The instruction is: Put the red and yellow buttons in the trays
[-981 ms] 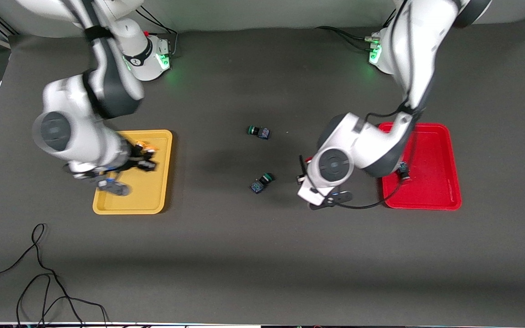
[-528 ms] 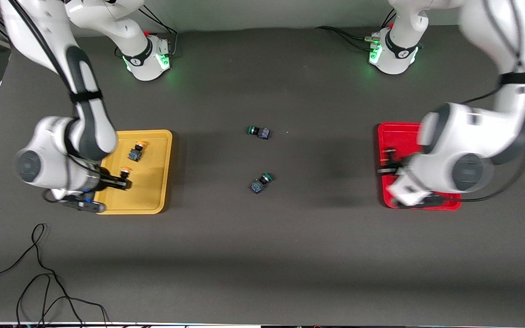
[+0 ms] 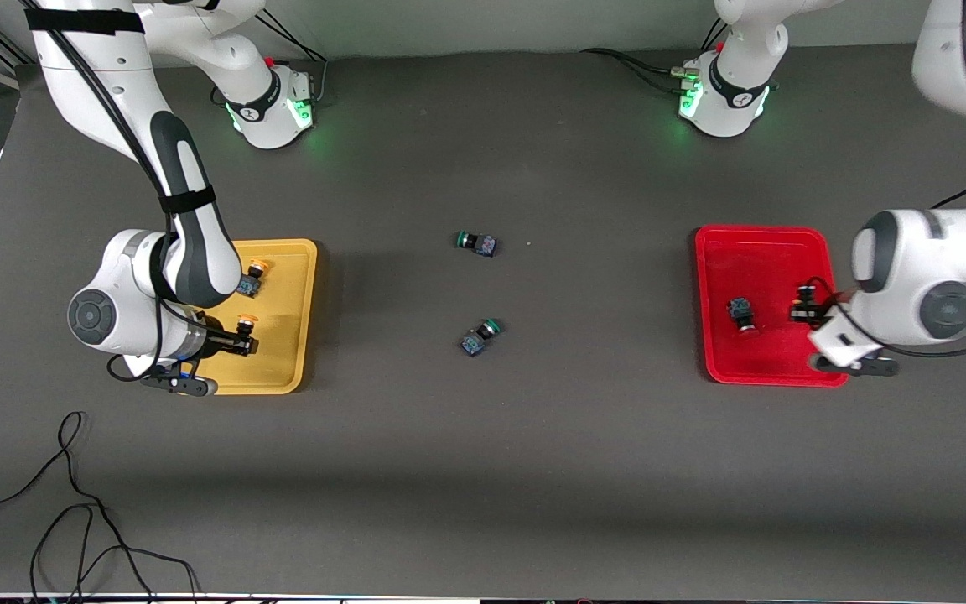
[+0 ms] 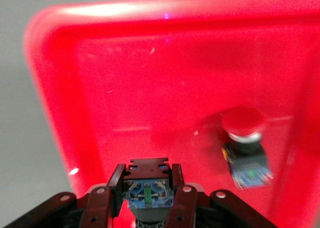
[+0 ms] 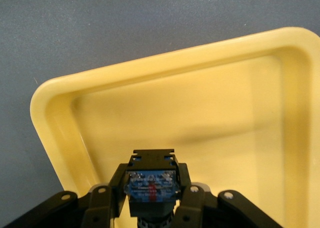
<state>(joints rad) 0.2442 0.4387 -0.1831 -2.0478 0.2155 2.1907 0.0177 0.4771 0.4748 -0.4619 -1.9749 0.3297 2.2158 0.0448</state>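
Nearest the front camera, a black cable [image 3: 72, 503] lies looped on the dark table [image 3: 483, 436] toward the right arm's end.

Farther in, the right claw [image 3: 241, 344] hangs over the yellow tray [image 3: 303, 319], above the part of it nearer the camera. Its fingers [image 5: 187, 200] are closed on a yellow-capped button [image 3: 245, 322]; the right wrist view shows the button's blue and black body [image 5: 150, 182] pinched between them, with the tray's floor below. At the other end of the table, the left claw [image 3: 803, 304] hangs over the red tray [image 3: 714, 277], near the rim toward the left arm's end. It too is closed on a button: the left wrist view shows a blue and black switch body [image 4: 148, 191] clamped between its fingers [image 4: 184, 203]. That button's cap is out of sight in both views.

In the middle of the table, between the two trays, a green-capped button [image 3: 480, 335] lies on its side.

A red-capped button [image 3: 741, 314] lies on its side on the floor of the red tray, apart from the left claw.

Farther still, a second yellow-capped button [image 3: 252, 276] rests in the yellow tray, partly covered by the right arm. A second green-capped button [image 3: 476, 242] lies on the bare table, farther from the camera than the first.
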